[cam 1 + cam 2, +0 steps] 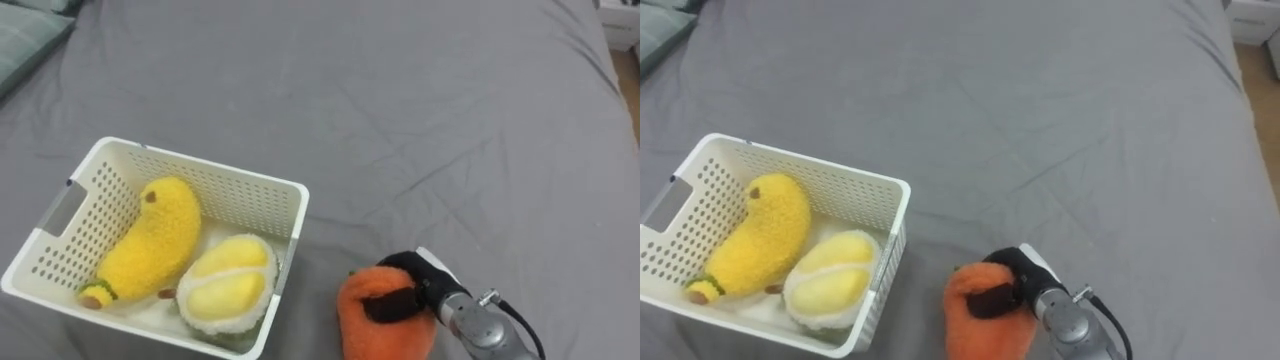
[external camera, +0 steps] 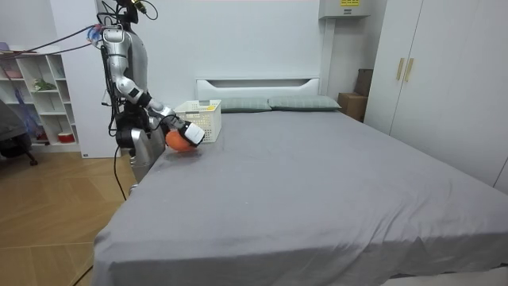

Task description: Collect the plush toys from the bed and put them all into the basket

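An orange plush toy (image 1: pixel 385 315) is held just over the grey bed (image 1: pixel 400 120), near the front edge, a little right of the basket. My right hand (image 1: pixel 412 287) is shut on it, dark fingers curled over its top. The same toy (image 1: pixel 985 315) and right hand (image 1: pixel 1012 280) sit low in the right eye view. A white perforated basket (image 1: pixel 255 190) stands on the bed at the left, holding a yellow banana plush (image 1: pixel 150 240) and a pale yellow durian-like plush (image 1: pixel 228 290). In the room view the robot stands at the bed's side, right hand (image 2: pixel 190 133) beside the basket (image 2: pixel 200 119).
A grey-green pillow (image 1: pixel 25 40) lies at the far left corner of the bed. The bed's right edge (image 1: pixel 625 90) drops off to a wooden floor. Shelves (image 2: pixel 40 103) stand behind the robot, and wardrobes (image 2: pixel 429 71) line the room view's right.
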### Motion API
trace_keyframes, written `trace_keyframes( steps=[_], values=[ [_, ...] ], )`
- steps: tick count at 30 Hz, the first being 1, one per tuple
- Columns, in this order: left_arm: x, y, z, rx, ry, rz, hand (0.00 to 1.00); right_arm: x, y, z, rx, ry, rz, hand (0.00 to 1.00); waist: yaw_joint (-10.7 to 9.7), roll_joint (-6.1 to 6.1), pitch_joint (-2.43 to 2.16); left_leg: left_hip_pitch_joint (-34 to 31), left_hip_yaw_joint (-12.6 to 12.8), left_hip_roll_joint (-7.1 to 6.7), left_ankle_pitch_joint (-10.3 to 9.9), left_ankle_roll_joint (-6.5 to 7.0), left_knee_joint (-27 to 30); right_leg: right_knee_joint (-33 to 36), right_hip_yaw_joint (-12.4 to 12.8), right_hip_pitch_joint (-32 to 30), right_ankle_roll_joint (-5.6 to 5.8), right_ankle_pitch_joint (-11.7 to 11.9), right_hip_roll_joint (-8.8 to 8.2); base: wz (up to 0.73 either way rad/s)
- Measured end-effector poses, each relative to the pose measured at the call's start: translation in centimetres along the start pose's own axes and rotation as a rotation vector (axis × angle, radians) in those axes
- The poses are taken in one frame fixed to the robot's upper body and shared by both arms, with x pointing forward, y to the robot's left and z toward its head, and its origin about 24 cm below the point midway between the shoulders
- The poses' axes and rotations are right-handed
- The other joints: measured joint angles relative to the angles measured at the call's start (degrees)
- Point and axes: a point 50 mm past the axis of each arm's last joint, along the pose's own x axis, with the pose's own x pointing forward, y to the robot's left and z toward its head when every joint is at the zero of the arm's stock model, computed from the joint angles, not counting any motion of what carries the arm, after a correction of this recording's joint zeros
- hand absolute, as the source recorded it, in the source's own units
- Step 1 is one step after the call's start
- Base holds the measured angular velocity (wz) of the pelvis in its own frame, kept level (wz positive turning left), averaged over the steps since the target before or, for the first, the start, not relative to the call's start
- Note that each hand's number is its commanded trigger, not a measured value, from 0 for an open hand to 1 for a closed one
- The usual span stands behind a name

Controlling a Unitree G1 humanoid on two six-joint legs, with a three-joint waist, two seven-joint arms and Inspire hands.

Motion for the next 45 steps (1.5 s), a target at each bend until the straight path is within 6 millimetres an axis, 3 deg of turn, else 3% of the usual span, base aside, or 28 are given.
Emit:
trace_keyframes(
  steps=[8, 19, 33, 45],
  values=[
    [-0.2, 1.1, -1.5, -0.041, 0.036, 0.056, 0.00, -1.2, -3.1, 3.6, -0.002, -0.170, -0.131, 1.00, 0.00, -0.05, -0.14, 1.52, -0.16, -0.08, 0.00, -0.03, 0.27, -0.49, -0.12, 1.98, 0.07, -0.04, -0.02, 0.00],
    [-0.4, 1.5, -2.4, 0.003, 0.062, 0.070, 0.00, -2.2, -4.4, 7.0, -0.008, -0.316, -0.210, 1.00, 0.26, 0.00, -0.15, 2.66, -0.37, -0.09, -0.04, -0.02, 0.02, -0.42, -0.09, 3.48, 0.08, -0.05, 0.00, 0.00],
    [-0.5, 1.8, -3.2, 0.034, 0.080, 0.082, 0.00, -4.2, -6.7, 11.6, -0.033, -0.494, -0.289, 1.00, 1.84, -1.05, -0.23, 2.89, -0.64, -0.12, -0.03, -0.03, -0.10, -0.44, -0.36, 3.78, 0.09, -0.06, 0.03, 0.01],
    [-0.3, 1.8, -1.9, 0.137, 0.028, 0.089, 0.00, -4.9, -7.5, 14.5, -0.064, -0.598, -0.326, 1.00, 6.33, -2.61, 0.13, 2.84, -1.75, -0.38, -0.06, 0.02, 0.26, -0.45, -1.59, 4.33, 0.14, -0.09, -0.14, 0.05]
  ],
)
